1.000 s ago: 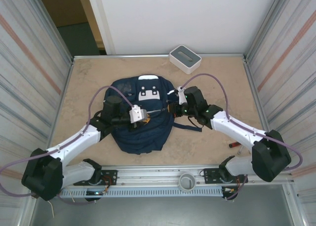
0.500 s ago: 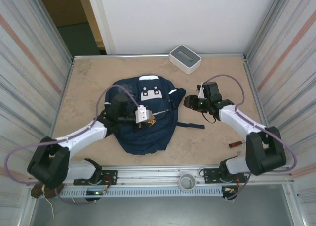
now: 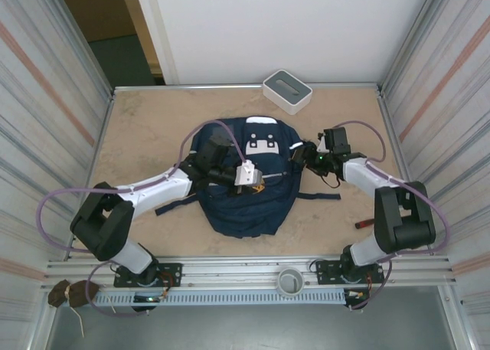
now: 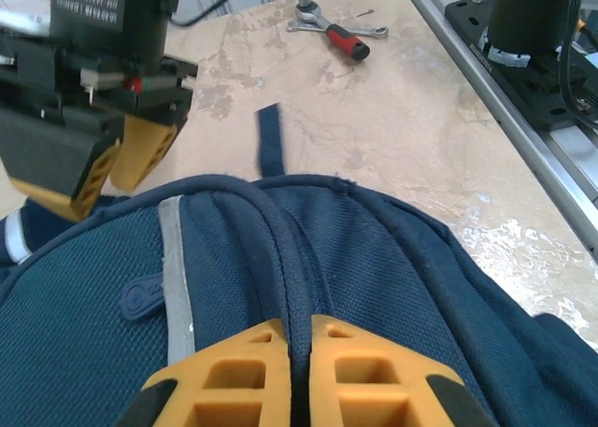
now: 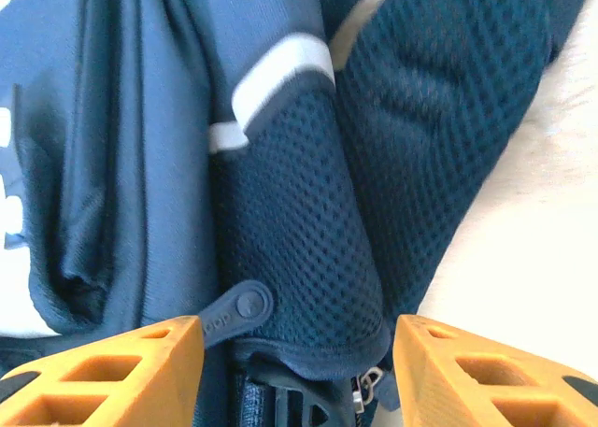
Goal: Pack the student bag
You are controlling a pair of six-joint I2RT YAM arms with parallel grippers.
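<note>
two arms on one bag. student bag (image 3: 245, 204) lies flat mid-surface (image 3: 153, 120), close to the white-grey box (image 3: 287, 91) at the far edge. left tool (image 4: 299, 348) is pinched together on a raised piped seam (image 4: 280, 249) of the bag — looks like it's anchoring the fabric. right tool (image 5: 297, 348) has its jaws apart, straddling the mesh side pocket (image 5: 299, 221), zipper pull (image 5: 238, 310) just beside one finger — my guess: lining up on the zip to open the bag.

no readable text, labels or numbers
</note>
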